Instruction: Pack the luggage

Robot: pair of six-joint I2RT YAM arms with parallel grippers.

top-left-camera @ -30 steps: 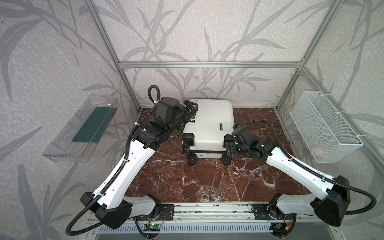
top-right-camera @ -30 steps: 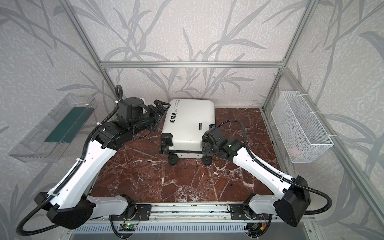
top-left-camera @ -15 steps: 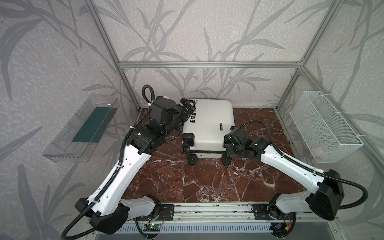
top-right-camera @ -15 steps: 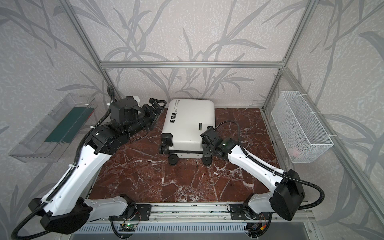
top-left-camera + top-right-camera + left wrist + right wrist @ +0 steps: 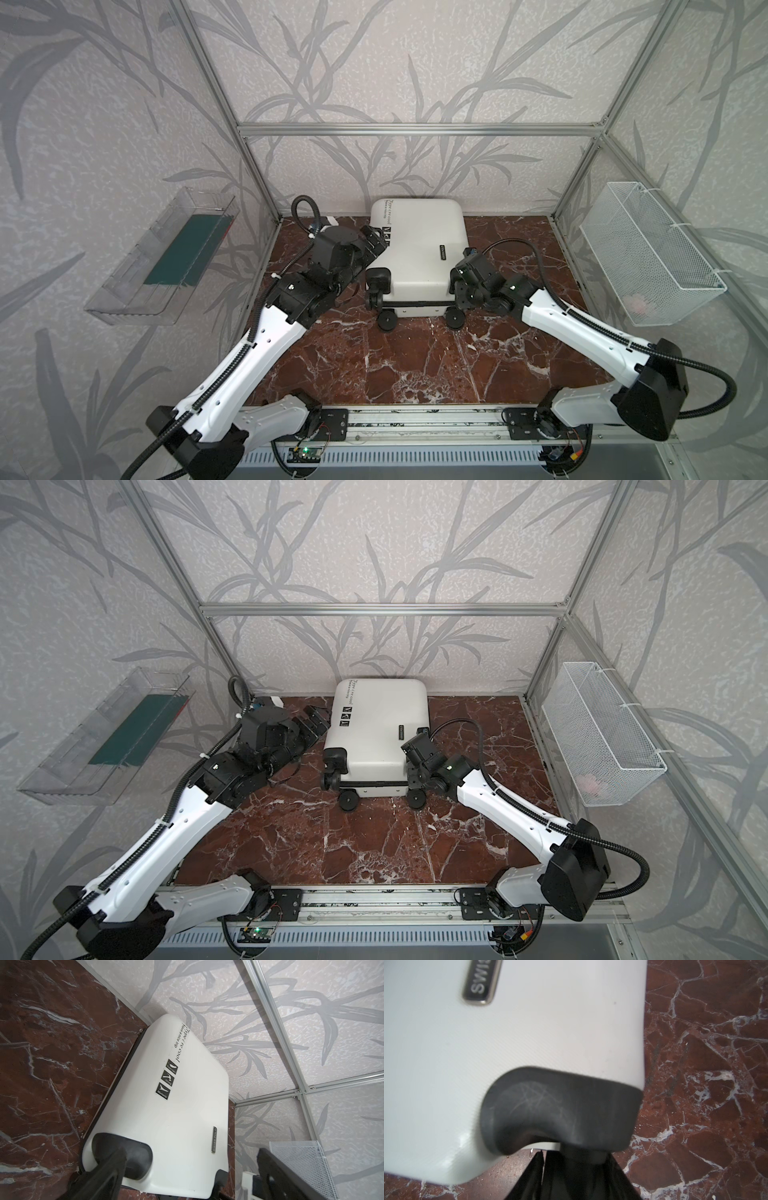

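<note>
- Two robot arms reach to the luggage [image 5: 419,249] from both sides in both top views.
- The luggage is white and shut. It lies flat at the back middle of the red-brown marble table [image 5: 415,374]. Its far end is by the back wall and its black wheels [image 5: 386,322] point to the front.
- The left gripper [image 5: 376,243] is just beside the left edge of the luggage, near the small black stickers [image 5: 166,1080]. Its fingers [image 5: 104,1172] are spread wide apart and hold nothing.
- The right gripper [image 5: 459,286] is at the front right corner of the luggage. In the right wrist view its fingers [image 5: 533,1178] sit on both sides of a black wheel part [image 5: 581,1155], just under the black corner piece [image 5: 560,1109]. That view is blurry, so I cannot tell if they squeeze it.
- A clear tray [image 5: 166,257] with something green in it hangs on the left wall.
- A white wire basket [image 5: 648,257] hangs on the right wall.
</note>
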